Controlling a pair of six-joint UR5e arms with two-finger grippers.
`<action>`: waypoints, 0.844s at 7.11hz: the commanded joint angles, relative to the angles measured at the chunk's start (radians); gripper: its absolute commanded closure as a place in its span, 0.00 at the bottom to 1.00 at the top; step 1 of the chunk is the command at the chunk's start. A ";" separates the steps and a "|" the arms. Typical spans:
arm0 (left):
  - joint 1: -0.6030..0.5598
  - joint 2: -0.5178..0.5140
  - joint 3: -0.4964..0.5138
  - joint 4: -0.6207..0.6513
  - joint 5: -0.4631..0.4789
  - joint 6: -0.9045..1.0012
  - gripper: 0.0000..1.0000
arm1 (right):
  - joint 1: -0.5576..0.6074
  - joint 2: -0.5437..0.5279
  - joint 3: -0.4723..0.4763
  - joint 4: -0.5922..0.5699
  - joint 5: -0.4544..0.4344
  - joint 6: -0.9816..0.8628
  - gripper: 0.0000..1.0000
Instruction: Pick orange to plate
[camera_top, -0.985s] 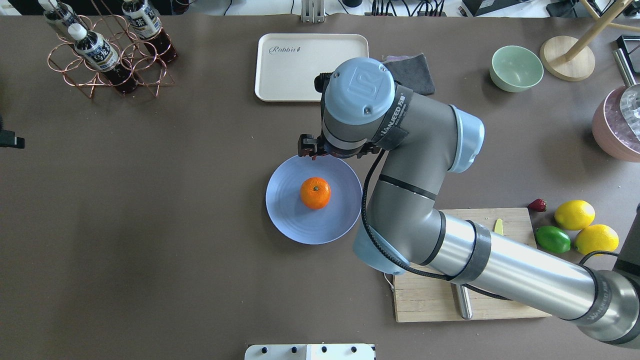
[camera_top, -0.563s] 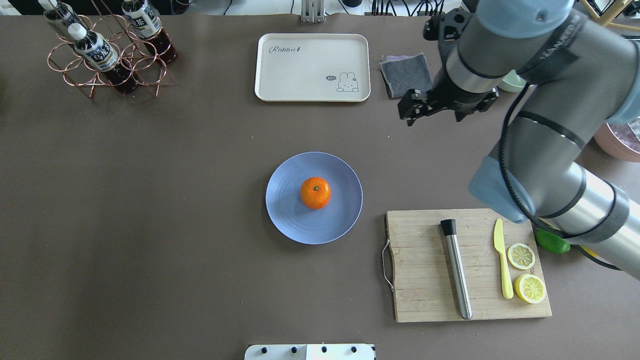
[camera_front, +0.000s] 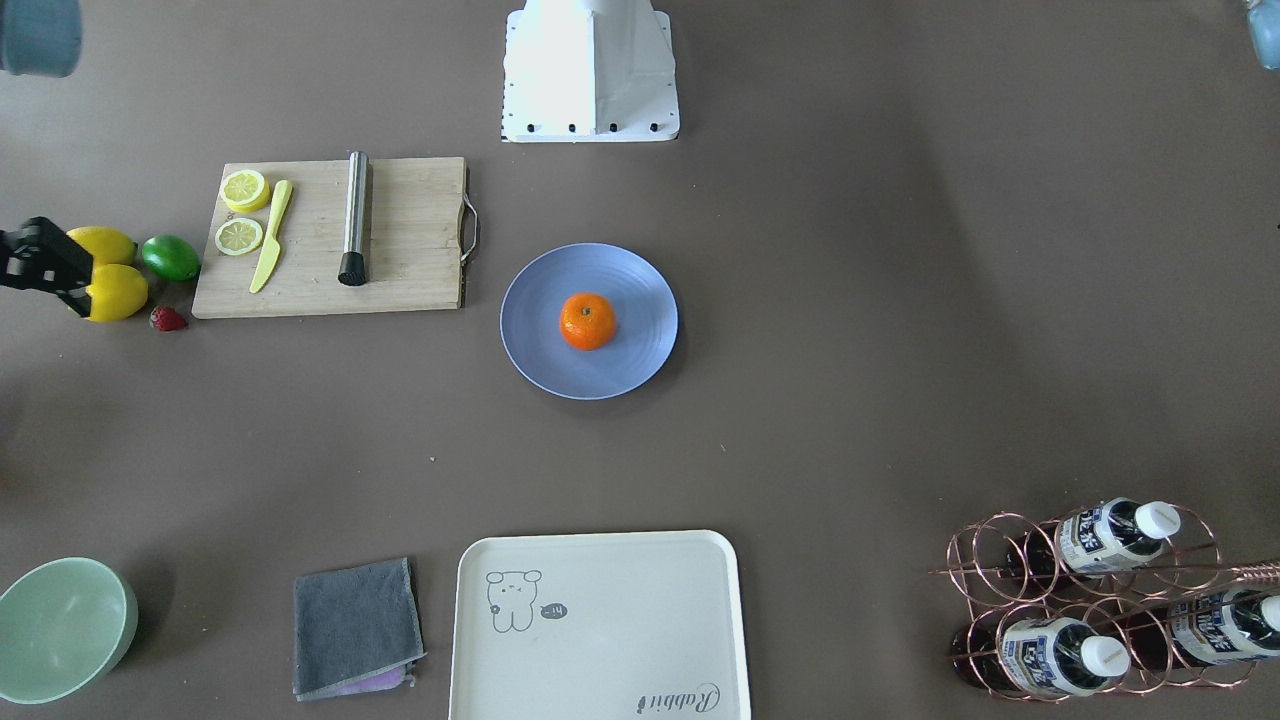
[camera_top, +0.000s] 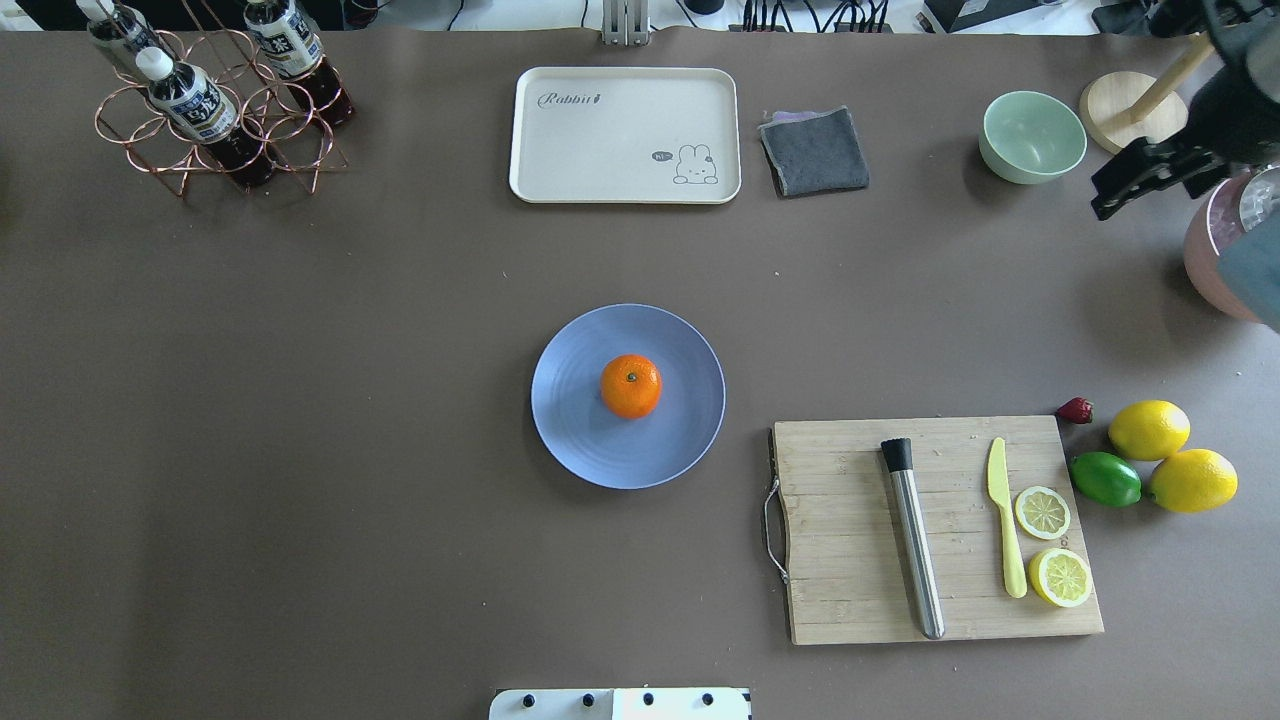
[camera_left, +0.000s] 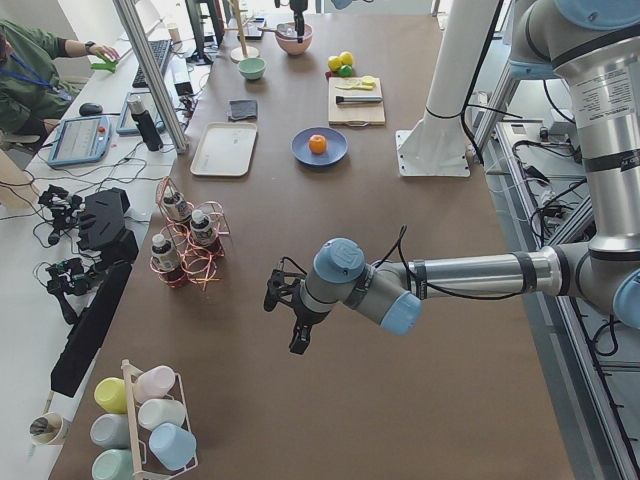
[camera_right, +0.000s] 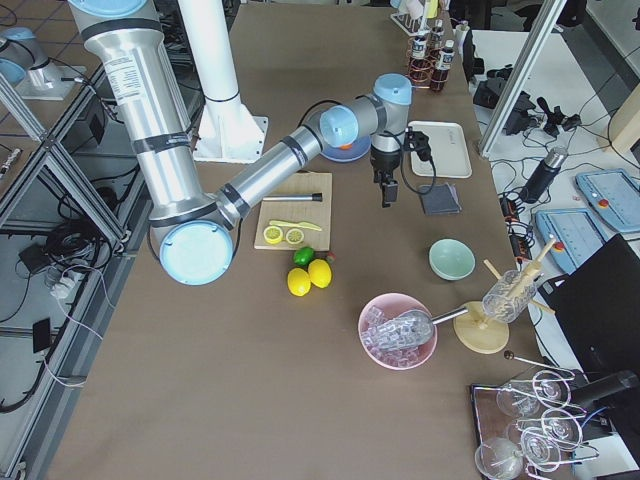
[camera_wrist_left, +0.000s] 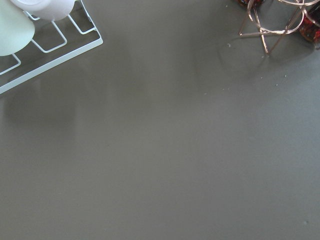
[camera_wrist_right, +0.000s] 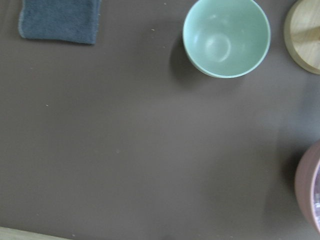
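The orange (camera_top: 631, 386) rests near the middle of the pale blue plate (camera_top: 580, 440), stem dot up, with nothing touching it. The front-facing view shows the same orange (camera_front: 588, 321) on the plate (camera_front: 630, 290). My right gripper (camera_top: 1150, 180) hangs far off at the table's right end, beside the mint bowl, open and holding nothing. It also shows at the left edge of the front-facing view as the right gripper (camera_front: 38, 262). My left gripper (camera_left: 285, 312) shows only in the exterior left view, over bare table far from the plate. It is open.
A cutting board (camera_top: 850, 560) with a metal rod, a yellow knife and lemon slices lies right of the plate. Two lemons (camera_top: 1150, 430) and a lime (camera_top: 1105, 479) sit beyond it. At the back are a cream tray (camera_top: 625, 135), a grey cloth (camera_top: 813, 150), a mint bowl (camera_top: 1032, 136) and a bottle rack (camera_top: 215, 110).
My right arm has swung away from the plate's far rim to the table's right end, uncovering the cutting board. The orange has stayed on the plate.
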 joint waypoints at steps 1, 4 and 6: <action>-0.072 0.007 0.037 -0.001 -0.093 0.045 0.02 | 0.248 -0.116 -0.131 0.001 0.091 -0.339 0.00; -0.098 0.024 0.039 0.005 -0.093 0.097 0.02 | 0.382 -0.256 -0.169 0.018 0.089 -0.420 0.00; -0.091 0.017 0.002 0.086 -0.093 0.095 0.02 | 0.383 -0.255 -0.180 0.044 0.086 -0.385 0.00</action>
